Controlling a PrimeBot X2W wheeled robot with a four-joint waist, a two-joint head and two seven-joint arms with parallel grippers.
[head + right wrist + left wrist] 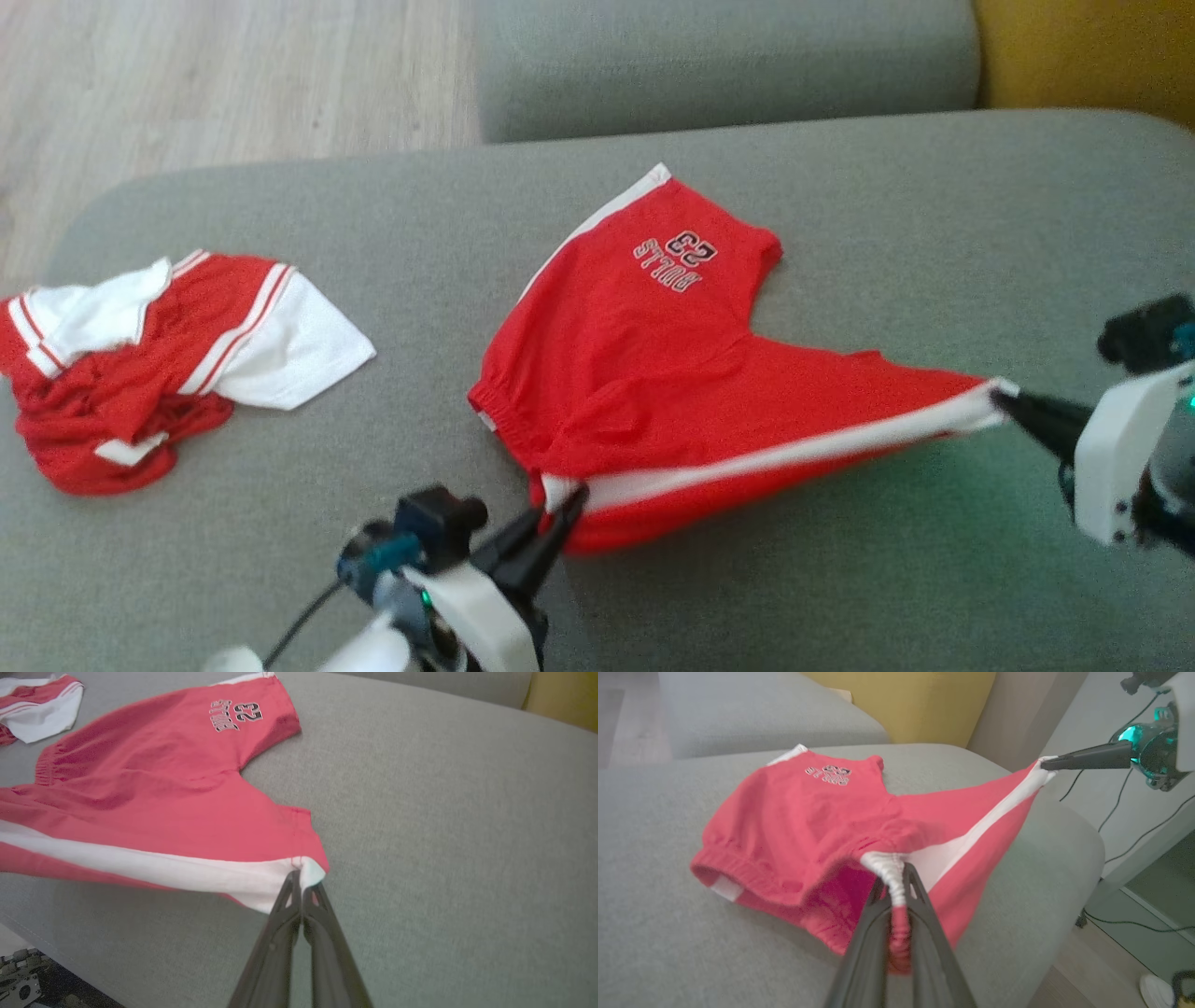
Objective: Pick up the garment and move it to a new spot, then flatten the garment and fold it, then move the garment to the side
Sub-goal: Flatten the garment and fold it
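Observation:
The garment (644,364) is a pair of red shorts with a white side stripe and "BULLS 23" print, lying on the grey sofa cushion (840,233). My left gripper (565,499) is shut on its waistband end at the white stripe; the wrist view has the bunched elastic (894,877) between the fingers. My right gripper (999,399) is shut on the leg-hem corner of the same stripe (306,875). The stripe edge is lifted and stretched taut between both grippers, while the far leg (243,723) rests on the cushion.
A second red-and-white garment (159,355) lies crumpled at the cushion's left end. The sofa back (728,65) runs behind, with wood floor (224,84) at the far left and a yellow cushion (1092,56) at the far right. Cables hang beyond the sofa's right edge (1120,807).

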